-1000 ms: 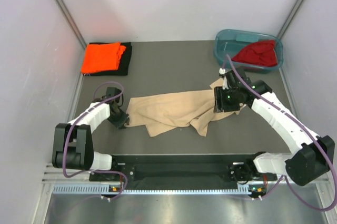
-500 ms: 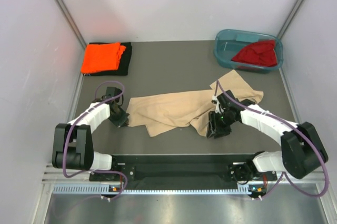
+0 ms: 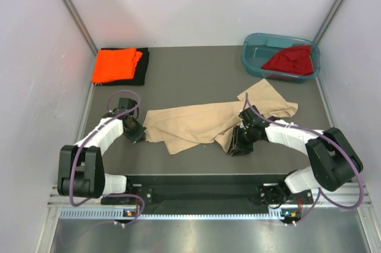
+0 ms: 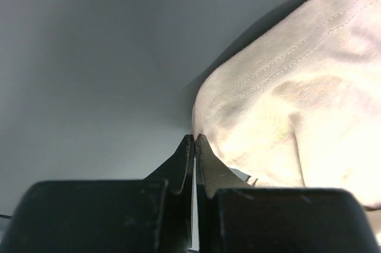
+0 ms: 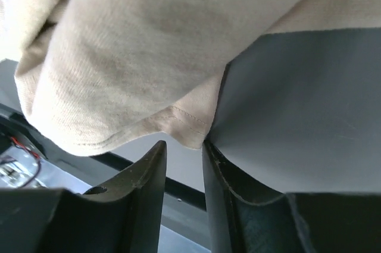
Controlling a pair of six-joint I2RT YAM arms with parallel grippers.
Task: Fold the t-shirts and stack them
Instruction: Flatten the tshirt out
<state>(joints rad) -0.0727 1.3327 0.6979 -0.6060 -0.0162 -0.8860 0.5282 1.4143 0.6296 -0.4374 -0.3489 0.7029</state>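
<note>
The beige-tan t-shirt [image 3: 196,123] lies crumpled and spread across the middle of the mat. My left gripper [image 3: 138,136] is at its left corner, jaws closed on the cloth's edge [image 4: 250,104]. My right gripper [image 3: 235,146] is low at the shirt's front right edge. It is slightly open, with a hemmed corner [image 5: 184,125] hanging just between its fingertips [image 5: 156,155]. The orange t-shirt [image 3: 116,64] lies folded on the folded black t-shirt [image 3: 144,62] at the back left. The dark red t-shirt [image 3: 290,59] lies bunched in the teal tub.
The teal plastic tub [image 3: 250,50] stands at the back right corner. White walls close in the mat on the left, right and back. The black rail with the arm bases [image 3: 202,190] runs along the near edge.
My right gripper has moved from the shirt's upper right part, near the tub, down to its front right edge. The shirt's right flap now lies flat. My left gripper shifted slightly.
</note>
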